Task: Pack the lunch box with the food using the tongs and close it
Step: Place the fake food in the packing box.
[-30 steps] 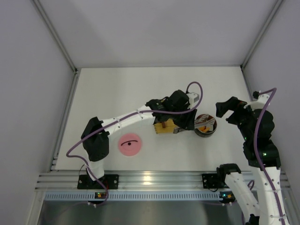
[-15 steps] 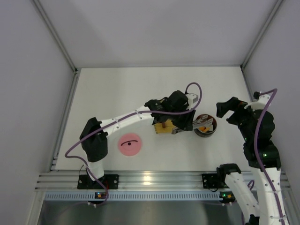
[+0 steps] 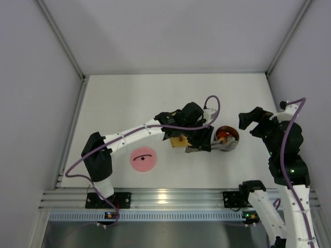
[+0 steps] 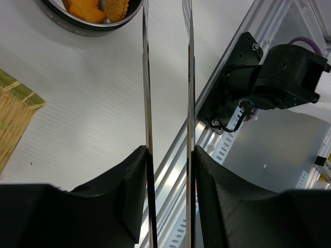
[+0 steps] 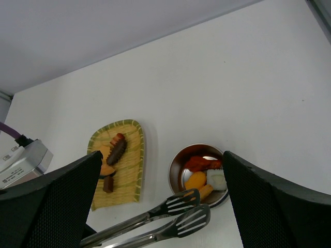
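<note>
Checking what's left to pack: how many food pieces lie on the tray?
4: a reddish one at the far end, a long dark one beside it, an orange one in the middle, a brown bit nearest. Others may be hidden.

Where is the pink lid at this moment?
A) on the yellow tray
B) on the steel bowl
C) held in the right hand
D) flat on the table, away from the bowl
D: the pink lid lies flat on the table, while the steel bowl stands open.
</note>
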Controlling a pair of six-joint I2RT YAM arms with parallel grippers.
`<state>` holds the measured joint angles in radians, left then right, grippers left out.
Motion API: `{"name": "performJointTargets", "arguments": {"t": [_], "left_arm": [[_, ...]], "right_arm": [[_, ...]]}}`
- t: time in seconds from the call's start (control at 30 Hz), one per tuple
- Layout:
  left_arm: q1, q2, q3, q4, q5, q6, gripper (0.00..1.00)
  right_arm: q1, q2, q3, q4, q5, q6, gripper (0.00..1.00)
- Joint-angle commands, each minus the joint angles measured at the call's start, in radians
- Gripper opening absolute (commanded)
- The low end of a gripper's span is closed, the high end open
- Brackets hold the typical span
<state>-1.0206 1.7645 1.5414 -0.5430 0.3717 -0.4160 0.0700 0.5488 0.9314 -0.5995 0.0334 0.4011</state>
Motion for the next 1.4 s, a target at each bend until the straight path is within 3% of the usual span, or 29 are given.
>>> {"name": "performJointTargets", "arguments": {"t": [0.0,0.63,1.37], "left_arm": [[-0.007,-0.036,-0.003,0.041,0.047,0.016,0.44],[-0.009,0.050,0.046,0.025,0.012,0.017,0.44],[-0.007,0.078,0.105,-0.029,-0.142,0.023,0.43]], "right_arm": [[-0.010,-0.010,0.015,-0.014,0.010,-0.004,0.98],[-0.012,-0.007,0.021,-0.016,0.014,-0.013,0.98],[-0.010,-0.006,0.023,-0.017,0.019,-0.019,0.98]]}}
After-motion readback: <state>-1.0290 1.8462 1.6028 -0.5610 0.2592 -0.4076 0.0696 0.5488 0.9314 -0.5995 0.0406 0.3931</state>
